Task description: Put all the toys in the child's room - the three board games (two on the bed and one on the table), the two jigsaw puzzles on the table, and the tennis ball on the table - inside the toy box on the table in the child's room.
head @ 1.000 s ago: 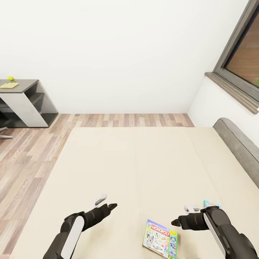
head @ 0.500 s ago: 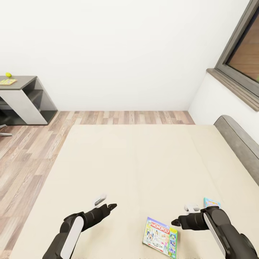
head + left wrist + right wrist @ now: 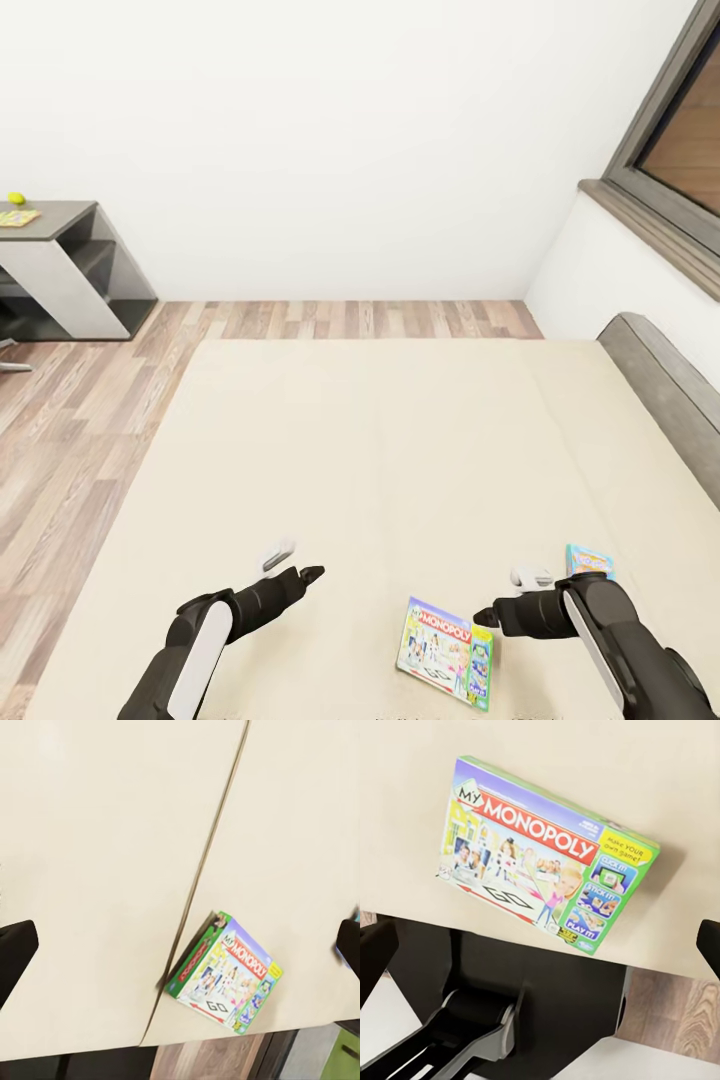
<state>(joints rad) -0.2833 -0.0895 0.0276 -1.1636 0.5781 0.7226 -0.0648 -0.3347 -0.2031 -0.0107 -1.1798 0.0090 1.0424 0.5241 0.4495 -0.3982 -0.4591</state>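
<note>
Head view had me looking down over the bed (image 3: 400, 440), both arms out low above the beige mattress. My left gripper (image 3: 294, 562) hung with its jaws spread wide and empty. My right gripper (image 3: 508, 596) also stood parted, holding nothing, with the Monopoly box (image 3: 444, 655) lying flat just beside it and the small blue game (image 3: 589, 560) near that forearm. Far off, the table (image 3: 50, 265) carried a tennis ball (image 3: 15, 199) beside a jigsaw puzzle (image 3: 16, 217).

Left wrist view showed the Monopoly box (image 3: 223, 982) near the mattress edge.

Right wrist view showed it (image 3: 547, 862) flat, lettering readable.
</note>
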